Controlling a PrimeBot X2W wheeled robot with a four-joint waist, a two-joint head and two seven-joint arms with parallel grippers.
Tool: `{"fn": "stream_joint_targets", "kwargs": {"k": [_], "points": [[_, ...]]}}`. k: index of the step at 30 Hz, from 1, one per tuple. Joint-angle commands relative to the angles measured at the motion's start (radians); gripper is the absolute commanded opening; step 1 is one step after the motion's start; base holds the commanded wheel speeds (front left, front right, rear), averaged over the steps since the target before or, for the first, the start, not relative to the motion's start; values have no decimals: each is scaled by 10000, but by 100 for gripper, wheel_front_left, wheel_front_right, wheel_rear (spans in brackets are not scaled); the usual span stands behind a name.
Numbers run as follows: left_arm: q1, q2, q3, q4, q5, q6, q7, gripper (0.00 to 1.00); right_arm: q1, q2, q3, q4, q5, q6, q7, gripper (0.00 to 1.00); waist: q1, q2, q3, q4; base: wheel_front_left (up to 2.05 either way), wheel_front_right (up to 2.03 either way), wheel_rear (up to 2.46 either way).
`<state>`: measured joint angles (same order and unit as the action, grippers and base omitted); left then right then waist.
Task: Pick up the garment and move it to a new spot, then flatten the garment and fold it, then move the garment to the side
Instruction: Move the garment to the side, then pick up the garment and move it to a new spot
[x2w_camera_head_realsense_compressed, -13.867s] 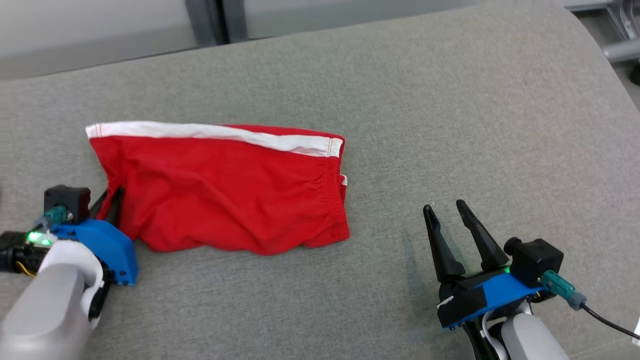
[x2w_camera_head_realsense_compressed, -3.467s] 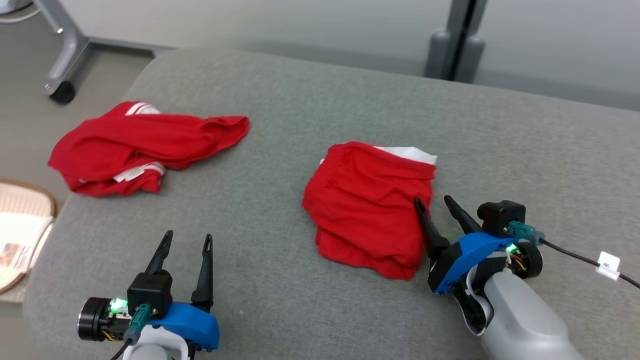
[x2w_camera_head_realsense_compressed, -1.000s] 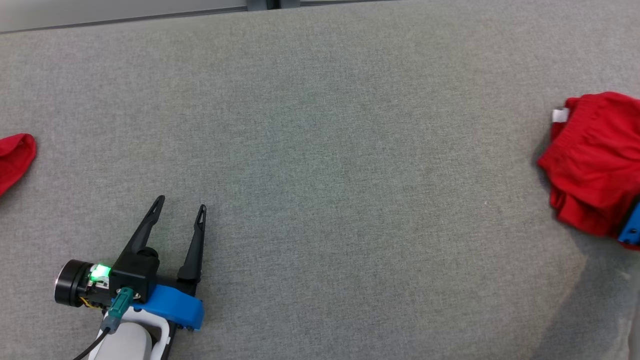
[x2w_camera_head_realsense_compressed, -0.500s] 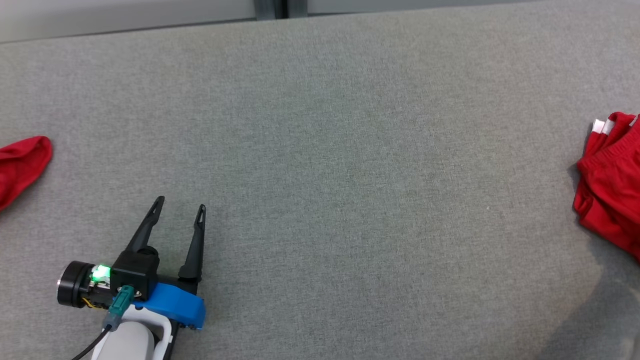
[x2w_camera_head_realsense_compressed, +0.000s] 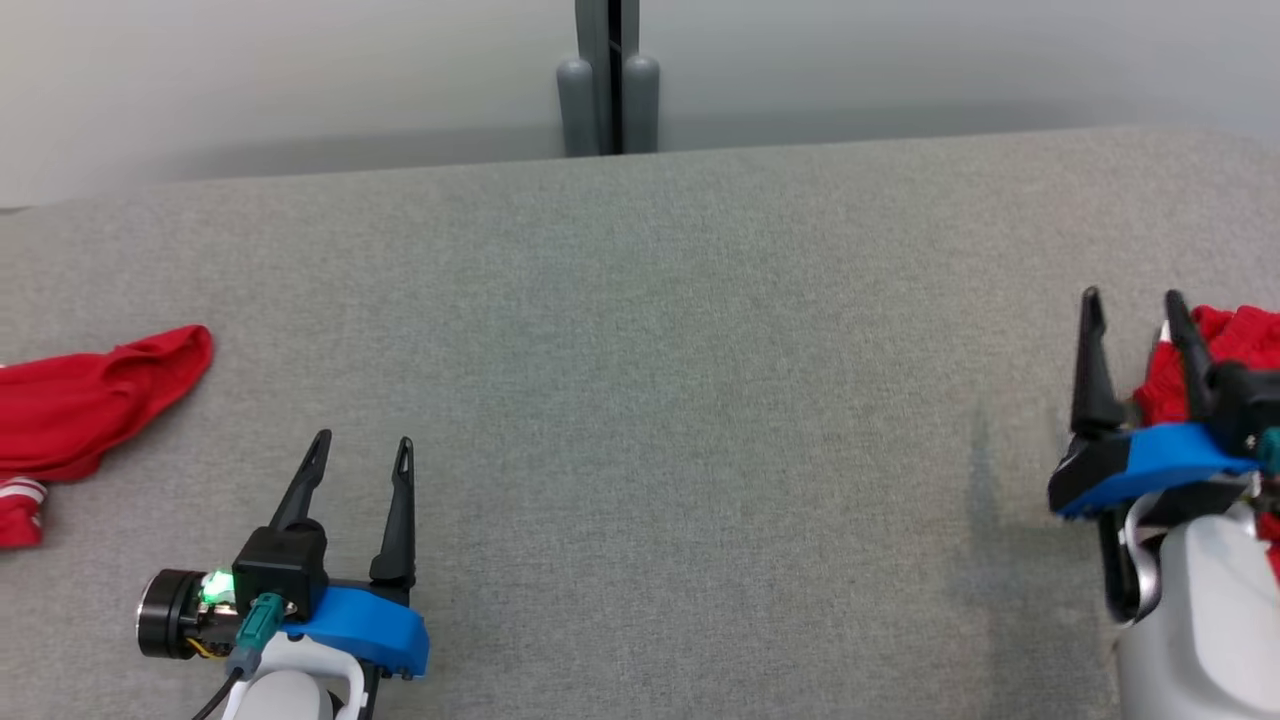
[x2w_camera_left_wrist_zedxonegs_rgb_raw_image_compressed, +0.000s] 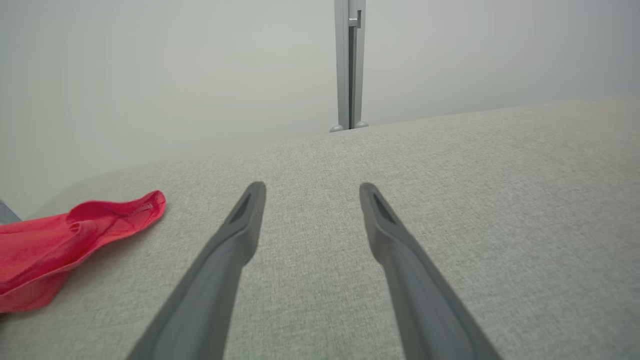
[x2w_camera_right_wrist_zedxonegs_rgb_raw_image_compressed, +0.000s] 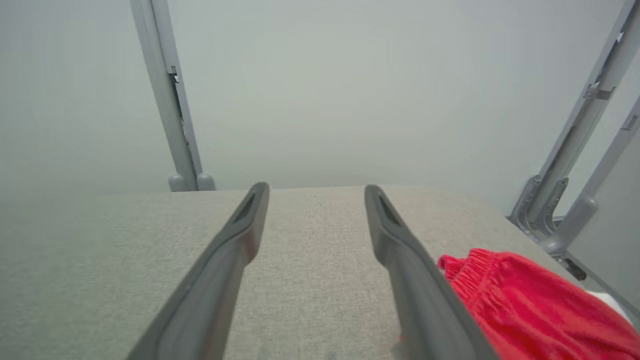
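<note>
The folded red garment (x2w_camera_head_realsense_compressed: 1245, 335) lies at the far right of the grey padded surface (x2w_camera_head_realsense_compressed: 640, 400), partly hidden by my right arm. My right gripper (x2w_camera_head_realsense_compressed: 1131, 297) stands open just left of it, nothing between its fingers. In the right wrist view the garment (x2w_camera_right_wrist_zedxonegs_rgb_raw_image_compressed: 525, 300), with its gathered waistband, rests beside the right finger of that gripper (x2w_camera_right_wrist_zedxonegs_rgb_raw_image_compressed: 316, 187). My left gripper (x2w_camera_head_realsense_compressed: 362, 440) is open over bare fabric at the lower left, and the left wrist view shows the same gripper (x2w_camera_left_wrist_zedxonegs_rgb_raw_image_compressed: 310, 187) empty.
A second, crumpled red garment (x2w_camera_head_realsense_compressed: 90, 400) lies at the left edge, also seen as red cloth (x2w_camera_left_wrist_zedxonegs_rgb_raw_image_compressed: 65, 240). A grey post (x2w_camera_head_realsense_compressed: 607, 80) stands behind the surface's back edge. Metal frame legs (x2w_camera_right_wrist_zedxonegs_rgb_raw_image_compressed: 565, 200) stand beyond its right end.
The head view has shifted. My right gripper has risen, and it now stands just left of the folded garment. The left gripper has opened and risen.
</note>
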<state>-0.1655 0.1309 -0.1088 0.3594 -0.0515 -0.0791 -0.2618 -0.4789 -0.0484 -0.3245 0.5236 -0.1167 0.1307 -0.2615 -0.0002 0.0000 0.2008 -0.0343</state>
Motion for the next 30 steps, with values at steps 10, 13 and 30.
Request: {"fn": "stream_joint_targets", "kwargs": {"k": [10, 13, 30], "points": [[278, -243, 362, 368, 76, 403, -47, 100, 2322, -52, 2119, -1485, 1974, 2, -50, 100, 2, 0, -849, 404, 0, 0, 0], [429, -291, 413, 473, 107, 500, -46, 100, 2734, -35, 2401, -1523, 2230, 3, -50, 100, 2, 0, -1091, 451, 0, 0, 0], [993, -512, 686, 597, 86, 805, -46, 100, 3455, -41, 2753, -1249, 2450, 3, -51, 100, 2, 0, -1985, 403, 0, 0, 0]]}}
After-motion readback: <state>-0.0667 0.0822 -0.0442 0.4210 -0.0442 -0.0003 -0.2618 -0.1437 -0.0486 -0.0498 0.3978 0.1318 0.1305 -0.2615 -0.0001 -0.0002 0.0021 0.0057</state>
